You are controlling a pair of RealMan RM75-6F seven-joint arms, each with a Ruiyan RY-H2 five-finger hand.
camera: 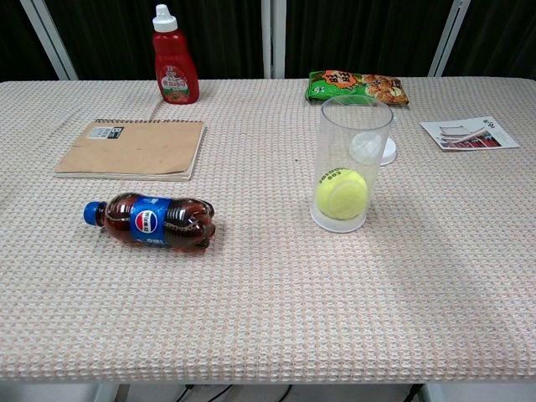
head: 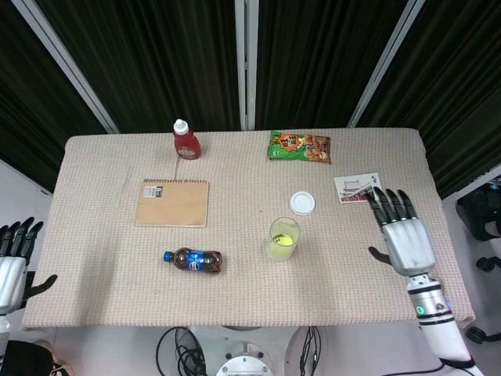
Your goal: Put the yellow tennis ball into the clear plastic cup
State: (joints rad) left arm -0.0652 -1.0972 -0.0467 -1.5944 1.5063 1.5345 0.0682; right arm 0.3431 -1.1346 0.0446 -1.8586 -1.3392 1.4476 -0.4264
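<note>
**The robot's silver hands with black fingers**

The right hand (head: 405, 239) has a shiny silver-grey back that looks like smooth metal. Its fingers (head: 389, 204) are black and thin, and the thumb on the side is black too. Below the hand is a round wrist in silver and white with black rings around it. A tiny green dot sits on the wrist. The arm below it is white.

The left hand (head: 13, 266) looks the same. It has a silver-grey back, black fingers (head: 17, 236) and a black thumb. Only part of it shows at the edge of the head view.
</note>
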